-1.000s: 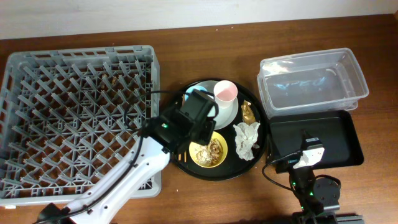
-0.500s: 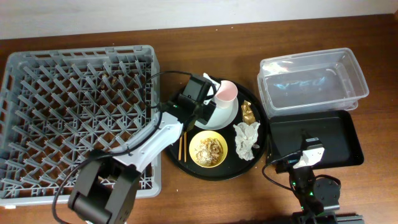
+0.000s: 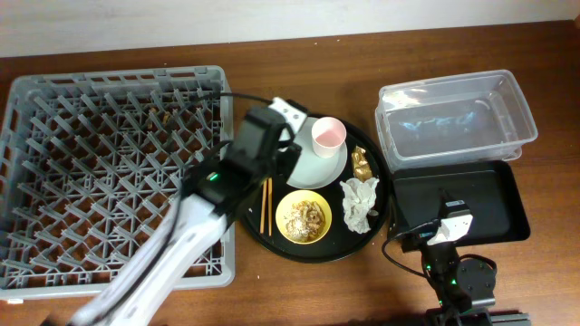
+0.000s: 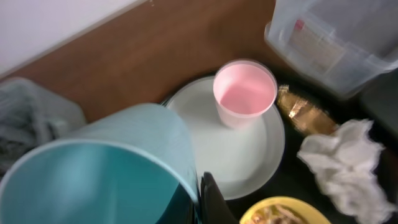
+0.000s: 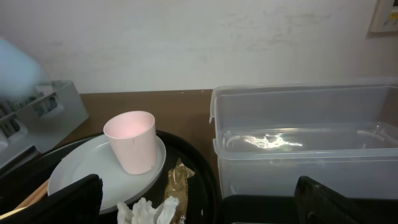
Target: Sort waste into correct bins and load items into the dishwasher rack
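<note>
My left gripper (image 4: 200, 186) is shut on the rim of the light blue cup (image 4: 106, 168), which hangs tilted above the left edge of the round tray; in the overhead view the left arm (image 3: 258, 140) hides the cup. The pink cup (image 3: 328, 136) stands on the pale plate (image 3: 313, 165). Beside them lie the yellow bowl (image 3: 304, 217) with food scraps, the chopsticks (image 3: 265, 204), the white napkin (image 3: 360, 201) and the gold wrapper (image 3: 362, 163). My right gripper (image 5: 205, 205) stands open and empty over the black bin tray (image 3: 471, 204).
The grey dishwasher rack (image 3: 109, 172) fills the left side. The clear tub (image 3: 453, 118) sits at the back right, just behind the black bin tray. Everything else rests on the round black tray (image 3: 385, 195) in the middle.
My left gripper has closed on the light blue cup. The right arm has not moved.
</note>
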Available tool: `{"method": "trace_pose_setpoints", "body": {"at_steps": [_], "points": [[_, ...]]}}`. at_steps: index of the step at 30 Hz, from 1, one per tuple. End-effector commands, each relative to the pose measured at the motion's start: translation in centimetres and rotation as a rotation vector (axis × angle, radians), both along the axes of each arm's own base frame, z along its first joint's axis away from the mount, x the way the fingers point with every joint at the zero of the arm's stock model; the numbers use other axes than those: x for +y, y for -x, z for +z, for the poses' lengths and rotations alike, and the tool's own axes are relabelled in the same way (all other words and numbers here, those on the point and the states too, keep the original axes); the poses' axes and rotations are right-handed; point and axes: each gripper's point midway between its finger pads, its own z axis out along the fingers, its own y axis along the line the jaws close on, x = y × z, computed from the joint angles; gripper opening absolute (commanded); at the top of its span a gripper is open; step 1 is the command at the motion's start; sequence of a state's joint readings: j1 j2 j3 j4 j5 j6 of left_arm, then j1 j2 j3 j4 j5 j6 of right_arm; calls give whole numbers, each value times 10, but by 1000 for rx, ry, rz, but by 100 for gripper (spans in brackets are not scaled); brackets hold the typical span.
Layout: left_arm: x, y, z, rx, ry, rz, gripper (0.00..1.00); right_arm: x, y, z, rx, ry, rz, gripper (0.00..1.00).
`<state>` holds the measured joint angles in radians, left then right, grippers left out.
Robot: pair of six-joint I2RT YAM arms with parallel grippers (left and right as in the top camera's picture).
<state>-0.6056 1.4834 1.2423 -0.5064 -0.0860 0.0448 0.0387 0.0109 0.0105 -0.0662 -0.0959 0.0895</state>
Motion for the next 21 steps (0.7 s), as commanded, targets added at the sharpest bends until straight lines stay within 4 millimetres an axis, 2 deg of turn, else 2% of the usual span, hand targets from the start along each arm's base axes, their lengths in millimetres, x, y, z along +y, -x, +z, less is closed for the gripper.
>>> {"method": "trace_pose_setpoints", "body": {"at_steps": [1,2,3,4,5,7,8,10,13,15,18,19,20,21], "points": [[21,43,81,-7,253,-3,0,-1,0,-2,4,3,-4,99],[30,67,98,64,350,-67,1,-1,0,-2,4,3,-5,99],[34,82,109,118,420,-119,0,-1,0,-2,4,3,-5,99],[40,102,126,200,548,-204,0,-1,0,-2,4,3,-5,99],[47,112,144,250,686,-290,1,-1,0,-2,4,3,-4,99],[63,114,162,286,843,-377,0,-1,0,-2,4,3,-4,99],[70,106,160,293,862,-356,0,-1,0,-2,4,3,-5,99],[70,98,155,344,904,-368,0,-12,-1,-3,6,11,-68,99],[68,93,150,398,947,-394,0,-13,-1,-4,9,12,-72,99],[66,98,155,415,983,-443,0,-36,-1,-3,0,181,-195,99],[63,115,176,426,1065,-585,0,-36,-1,-3,0,181,-192,99],[63,115,176,426,1066,-587,0,-34,-1,2,-21,170,-185,99],[63,115,176,426,1066,-587,0,-15,-2,8,-53,161,-76,99],[63,115,177,426,1066,-588,0,1,0,5,-47,157,18,99]]}}
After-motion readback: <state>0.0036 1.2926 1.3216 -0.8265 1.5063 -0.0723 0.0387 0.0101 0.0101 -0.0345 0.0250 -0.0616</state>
